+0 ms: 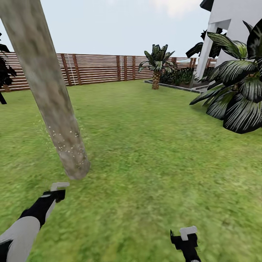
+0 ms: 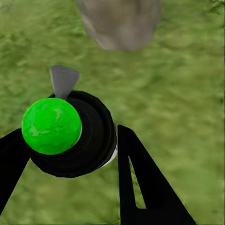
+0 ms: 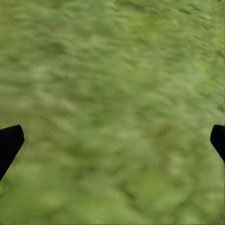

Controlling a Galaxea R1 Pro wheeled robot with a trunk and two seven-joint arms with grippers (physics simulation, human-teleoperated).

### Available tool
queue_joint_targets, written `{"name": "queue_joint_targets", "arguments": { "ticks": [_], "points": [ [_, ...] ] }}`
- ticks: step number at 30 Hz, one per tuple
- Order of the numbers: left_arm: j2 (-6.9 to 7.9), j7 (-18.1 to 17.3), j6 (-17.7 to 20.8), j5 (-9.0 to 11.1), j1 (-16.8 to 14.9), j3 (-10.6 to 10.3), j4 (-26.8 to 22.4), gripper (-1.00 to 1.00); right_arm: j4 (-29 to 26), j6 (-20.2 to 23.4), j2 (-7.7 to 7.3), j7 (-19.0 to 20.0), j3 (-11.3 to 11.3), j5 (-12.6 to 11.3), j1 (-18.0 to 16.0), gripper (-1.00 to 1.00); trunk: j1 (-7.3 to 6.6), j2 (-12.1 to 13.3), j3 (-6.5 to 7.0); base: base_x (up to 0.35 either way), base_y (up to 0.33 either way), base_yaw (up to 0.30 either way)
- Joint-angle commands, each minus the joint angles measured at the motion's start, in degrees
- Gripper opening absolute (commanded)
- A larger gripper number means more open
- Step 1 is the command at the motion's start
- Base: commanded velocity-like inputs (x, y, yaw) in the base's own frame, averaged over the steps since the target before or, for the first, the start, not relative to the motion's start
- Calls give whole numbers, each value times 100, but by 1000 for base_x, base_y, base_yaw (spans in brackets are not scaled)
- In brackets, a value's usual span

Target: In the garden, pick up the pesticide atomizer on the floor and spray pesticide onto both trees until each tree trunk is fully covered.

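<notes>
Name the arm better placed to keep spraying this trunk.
Left. Its gripper holds the atomizer just short of the speckled tree trunk; the right gripper hangs open over grass.

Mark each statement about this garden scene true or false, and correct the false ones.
1. The left gripper holds a black bottle with a green top. True.
2. The tree trunk carries whitish specks near its base. True.
3. The right gripper grips the bottle. False: it is open and empty above the grass.
4. The fence is white metal. False: it is brown wooden slats.
5. A small palm stands near the fence. True.
</notes>
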Motion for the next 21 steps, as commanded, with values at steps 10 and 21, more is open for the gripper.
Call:
{"name": "queue_joint_targets", "arguments": {
  "ticks": [10, 21],
  "points": [
    [606, -4473, -1494, -3326, 344, -431, 146, -100, -2019, 1398, -3, 4646, 799, 1683, -374, 100, -1, -2, -4, 0, 0, 0],
    [224, -5301, -1642, -3671, 353, -1216, 212, -100, -2194, 1464, 256, 5875, 808, 2235, -547, 100, -1, -2, -4, 0, 0, 0]
  ]
}}
